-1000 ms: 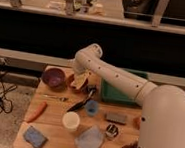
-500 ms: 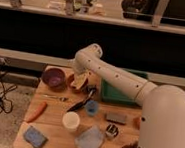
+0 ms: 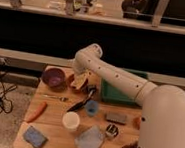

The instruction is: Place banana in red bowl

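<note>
The small dark red bowl stands at the back of the wooden table, right of the purple bowl. My arm comes down from the right and covers only its back edge. My gripper sits low over the red bowl's right side. A pale yellow-tan shape right at the gripper looks like the banana; it lies at or in the bowl. I cannot tell whether it is held.
A green tray is right of the gripper. In front of it lie a black utensil, a blue cup, a white cup, an orange carrot, a blue sponge, a grey-blue cloth and a can.
</note>
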